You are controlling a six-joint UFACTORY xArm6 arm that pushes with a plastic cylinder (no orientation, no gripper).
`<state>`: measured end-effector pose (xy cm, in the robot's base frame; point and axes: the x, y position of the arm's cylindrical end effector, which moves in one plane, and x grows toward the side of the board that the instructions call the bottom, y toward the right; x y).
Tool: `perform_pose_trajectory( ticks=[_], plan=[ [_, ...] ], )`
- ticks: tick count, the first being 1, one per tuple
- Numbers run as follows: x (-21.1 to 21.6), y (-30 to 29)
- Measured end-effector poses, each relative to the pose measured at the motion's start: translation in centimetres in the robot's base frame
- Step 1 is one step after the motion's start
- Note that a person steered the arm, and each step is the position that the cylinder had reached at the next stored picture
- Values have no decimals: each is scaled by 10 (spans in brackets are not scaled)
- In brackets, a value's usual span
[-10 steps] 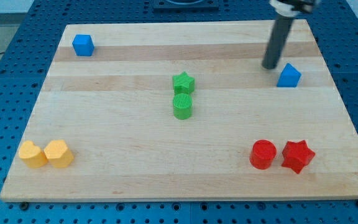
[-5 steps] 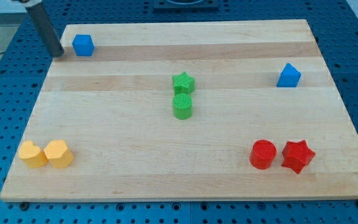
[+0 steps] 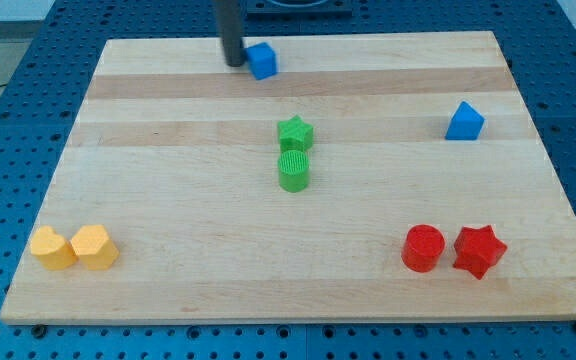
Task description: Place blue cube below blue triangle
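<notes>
Rod-ended arm, no jaws: my tip [image 3: 235, 63] touches blue cube [image 3: 261, 61] on its left, pushing rightward toward blue triangle [image 3: 464, 122].

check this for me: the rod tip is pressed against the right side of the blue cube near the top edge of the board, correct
Not quite. In the camera view my tip sits at the left side of the blue cube, not the right. The rest holds: the cube is near the top edge of the board, with the blue triangle far off to the view's right.

Bare bench [image 3: 368, 90] between blue cube [image 3: 262, 60] and blue triangle [image 3: 464, 121], green star [image 3: 295, 132] and cylinder [image 3: 294, 171] mid-bench, open room below triangle, red pair [image 3: 454, 249] nearer
</notes>
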<state>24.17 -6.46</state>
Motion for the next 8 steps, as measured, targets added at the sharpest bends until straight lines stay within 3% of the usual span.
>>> perform_pose_trajectory(
  ticks=[2, 3, 4, 5, 6, 7, 8],
  plan=[
    [15, 161],
    [20, 153],
    [-16, 99],
    [5, 75],
    [50, 159],
    [77, 192],
    [54, 177]
  ],
)
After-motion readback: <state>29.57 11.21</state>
